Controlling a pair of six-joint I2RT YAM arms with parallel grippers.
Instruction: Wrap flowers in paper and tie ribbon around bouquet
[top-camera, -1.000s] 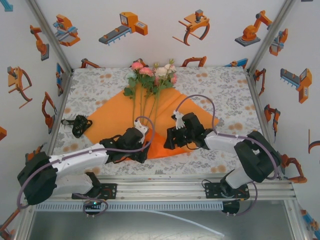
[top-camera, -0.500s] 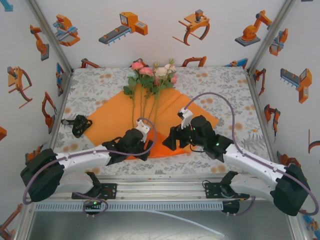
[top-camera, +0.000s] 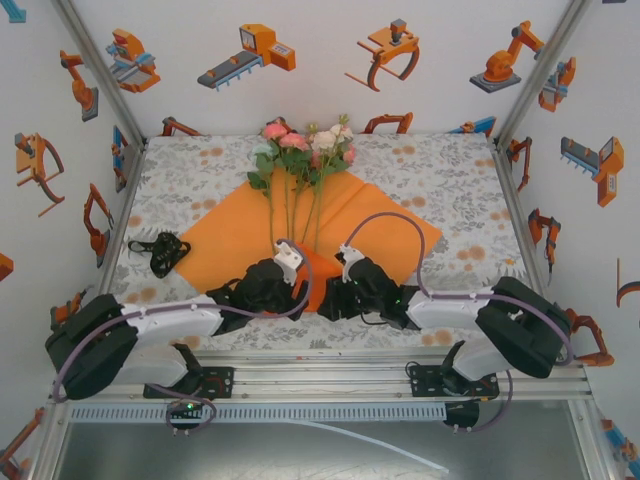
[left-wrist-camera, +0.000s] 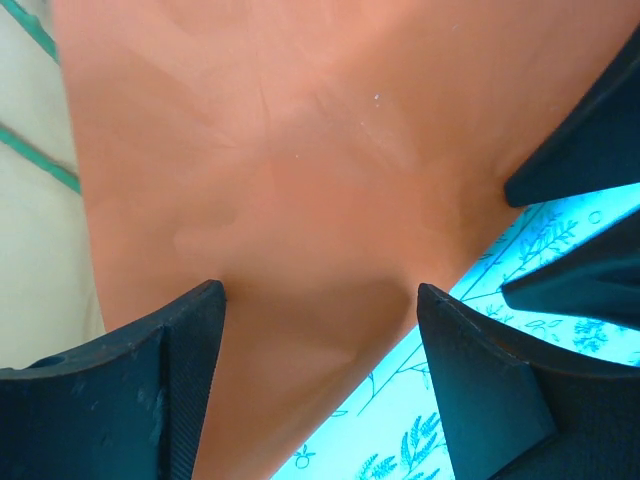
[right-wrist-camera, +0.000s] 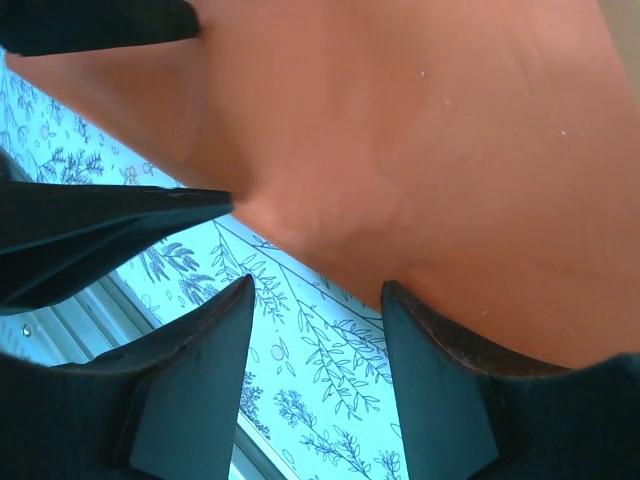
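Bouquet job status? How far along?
Done: the flowers lie on the spread paper, stems toward the arms. In hand: the left gripper and right gripper are open at the paper's near corner, which is already folded up. Left: wrapping, then tying. The ribbon lies untouched left of the paper.

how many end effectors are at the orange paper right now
2. The left end effector sits at the near corner of the paper, on its left; the right end effector faces it from the right of that corner.
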